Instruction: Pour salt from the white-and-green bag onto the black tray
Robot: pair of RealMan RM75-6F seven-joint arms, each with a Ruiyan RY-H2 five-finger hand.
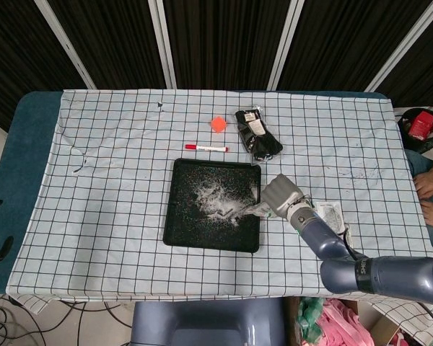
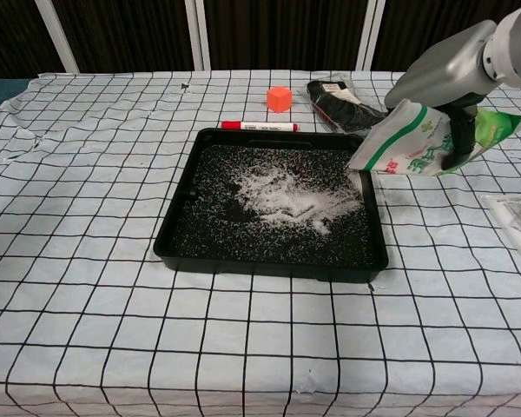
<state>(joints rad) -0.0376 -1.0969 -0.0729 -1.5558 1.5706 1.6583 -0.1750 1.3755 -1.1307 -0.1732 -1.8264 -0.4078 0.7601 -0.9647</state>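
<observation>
Holding the bag [image 2: 417,139] in your right hand [image 2: 443,74], you have it tilted with its open corner pointing down over the right rim of the tray [image 2: 269,265]. Your fingers [image 2: 458,139] are wrapped across the bag's middle, closed firmly on it, and the bag hangs clear of the worktop [image 2: 87,287]. In the head view the same hand [image 1: 280,196] sits just beside the tray's right edge, and the bag [image 1: 254,209] shows only as a small pale corner poking out over the rim.

Nearest you, the checked cloth [image 1: 94,245] covers the worktop. The tray [image 1: 175,216] lies flat near the middle of it, and a white heap of salt [image 2: 286,195] spreads across its centre and right part, with loose grains scattered over the black floor around it.

At the right edge of the chest view, a clear packet [image 2: 517,213] lies flat on the cloth, well apart from the tray.

Just beyond the tray's far rim a red marker [image 2: 259,126] lies parallel to it. Further back stand an orange cube [image 2: 279,98] and, to its right, a black packet [image 2: 339,102].

Your left hand appears only at the far left edge of the head view.
</observation>
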